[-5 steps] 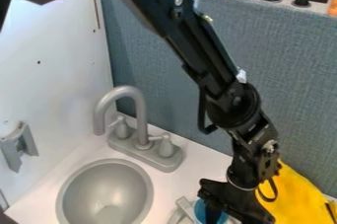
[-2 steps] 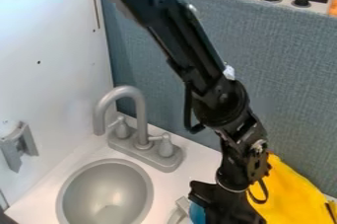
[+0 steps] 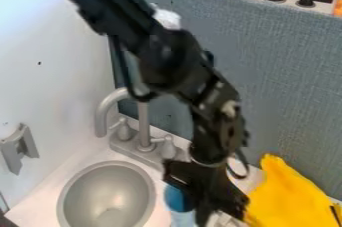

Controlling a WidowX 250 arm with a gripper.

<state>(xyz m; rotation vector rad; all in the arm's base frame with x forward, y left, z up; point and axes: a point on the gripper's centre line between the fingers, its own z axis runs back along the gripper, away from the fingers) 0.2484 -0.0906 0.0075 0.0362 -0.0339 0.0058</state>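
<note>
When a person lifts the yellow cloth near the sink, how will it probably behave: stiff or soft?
The yellow cloth will probably be floppy, since its outline is uneven and softly rumpled. If pushed, it would likely bunch up rather than roll, as it has no round, firm shape.

On my feed I saw a black gripper (image 3: pixel 202 207), a cup (image 3: pixel 177 200) in blue, paler lower down, and a plain yellow cloth (image 3: pixel 287 198). The sink basin (image 3: pixel 107 196) and faucet (image 3: pixel 144 126) looked grey, the partition (image 3: pixel 280 76) blue-grey with a fine woven pattern.
</note>
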